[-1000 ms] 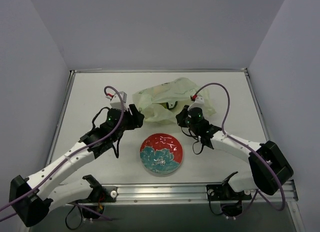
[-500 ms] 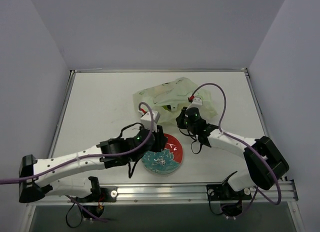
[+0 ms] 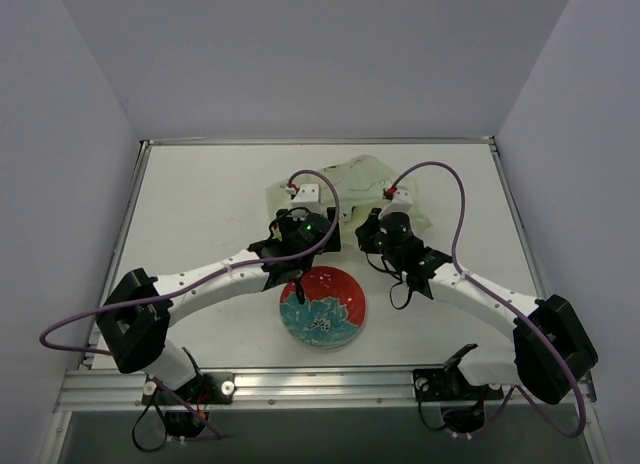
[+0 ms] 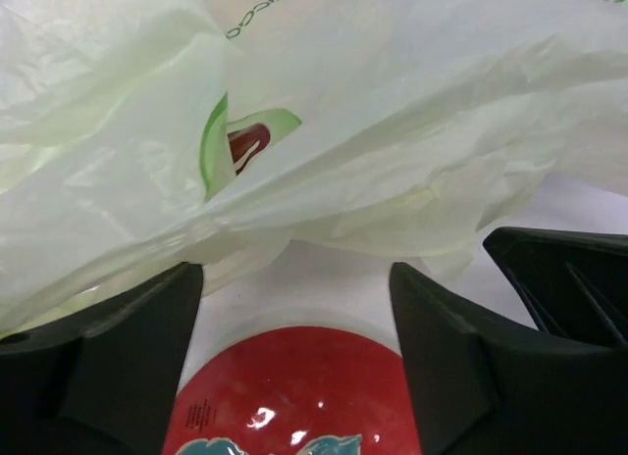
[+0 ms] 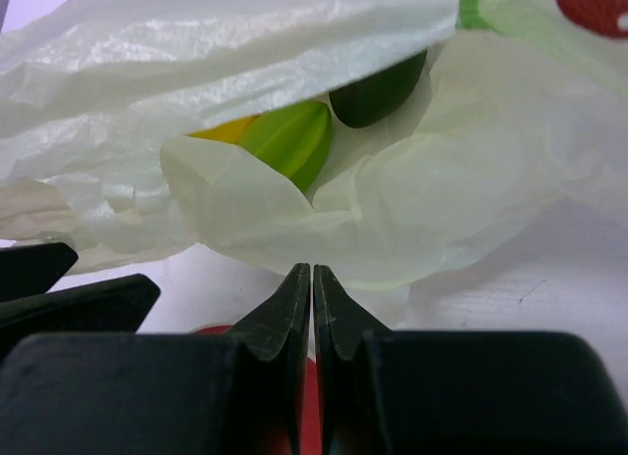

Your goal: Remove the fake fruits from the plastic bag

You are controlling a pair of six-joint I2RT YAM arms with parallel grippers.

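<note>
The plastic bag lies crumpled at the back centre of the table. Its mouth faces my right wrist view, where a light green fruit, a dark green fruit and a bit of a yellow one show inside the bag. The orange fruit is hidden. My right gripper is shut and empty just in front of the bag's lip, at the bag's near edge in the top view. My left gripper is open and empty, pointing mostly forward beyond the plate's far rim, close to the bag.
A red-and-teal floral plate lies in front of the bag with nothing on it; its rim shows between my left fingers. Raised table edges run along the sides and back. My left fingers sit close to the right gripper.
My left arm has swung right from the bag's left edge to beyond the plate's far rim beside the bag. The right gripper has barely moved and stays shut.
</note>
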